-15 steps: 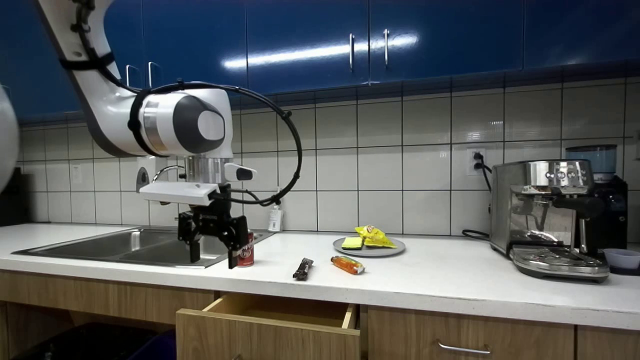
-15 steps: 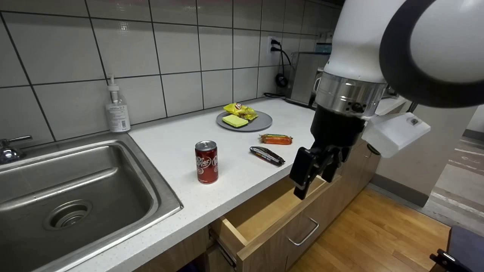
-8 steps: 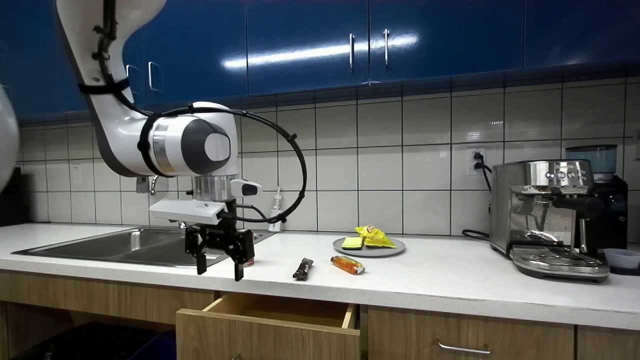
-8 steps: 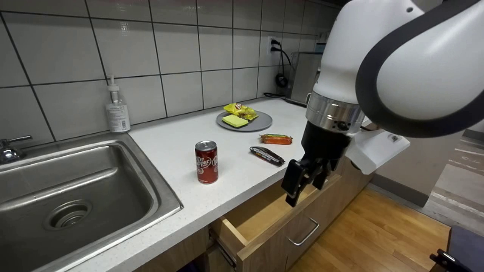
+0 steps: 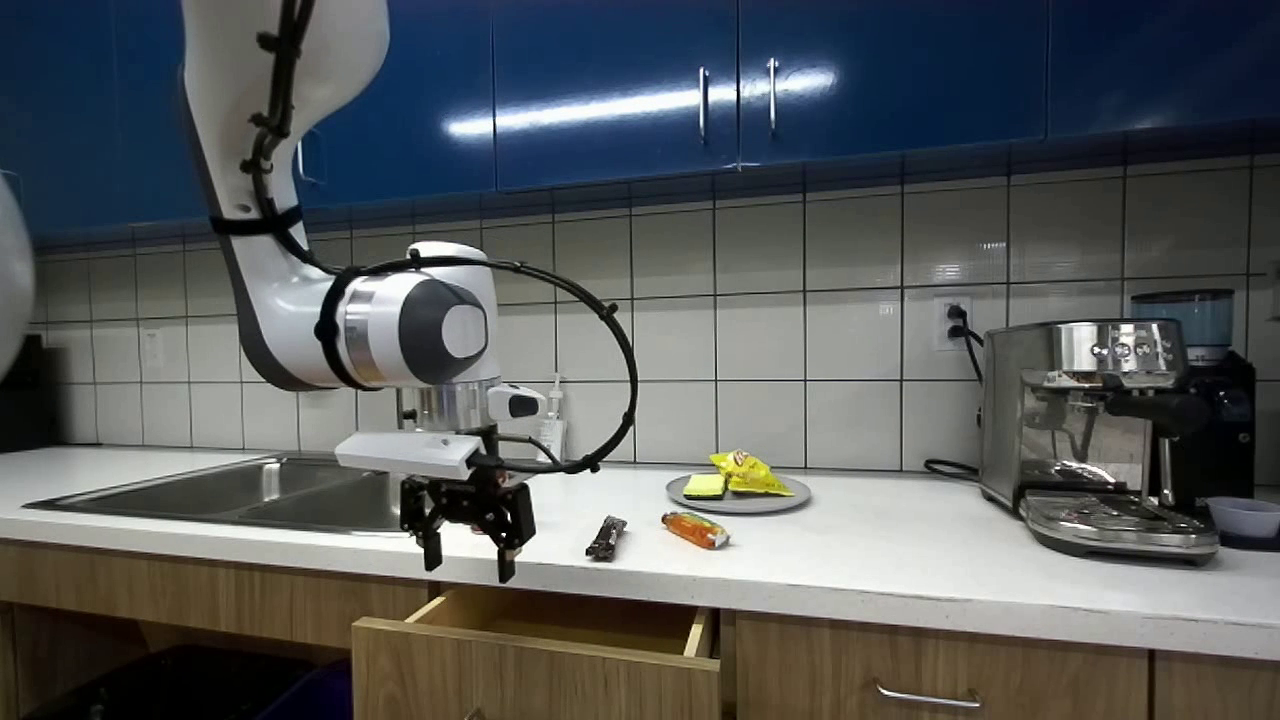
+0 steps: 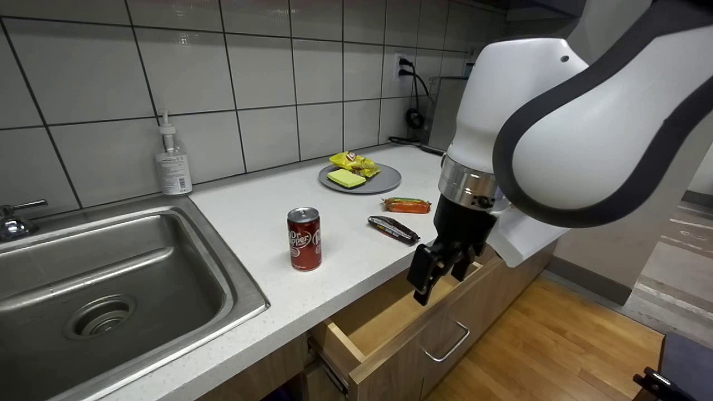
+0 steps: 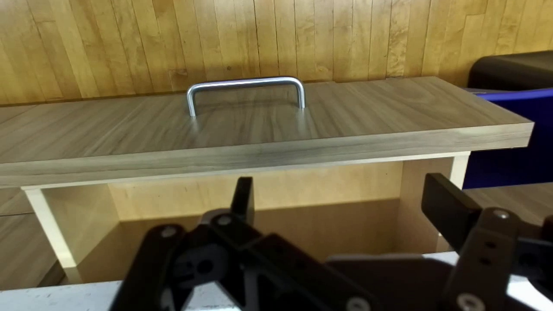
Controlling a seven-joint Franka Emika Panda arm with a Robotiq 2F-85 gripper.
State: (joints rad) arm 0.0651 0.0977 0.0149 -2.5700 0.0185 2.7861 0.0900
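The black two-finger gripper [image 5: 469,571] keeps its jaws widely apart, holding nothing. In the wrist view, the pulled-out wood-grain drawer [image 7: 259,156] crosses mid-frame, its silver metal handle [image 7: 246,83] at upper centre; better to move slowly, without bumping them.

One can [image 6: 304,245], two slim wrapped packets [image 6: 393,229] [image 6: 406,205], one yellow bag [image 6: 356,164], one sponge [image 6: 346,178], one plate [image 6: 385,180], one pulled-out drawer [image 5: 540,682], one pump bottle [image 6: 174,170] and one coffee machine [image 5: 1090,430] are showing

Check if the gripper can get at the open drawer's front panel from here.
Likely yes: the gripper is open and holds nothing, and the wrist view shows no object between its fingers and the front panel.
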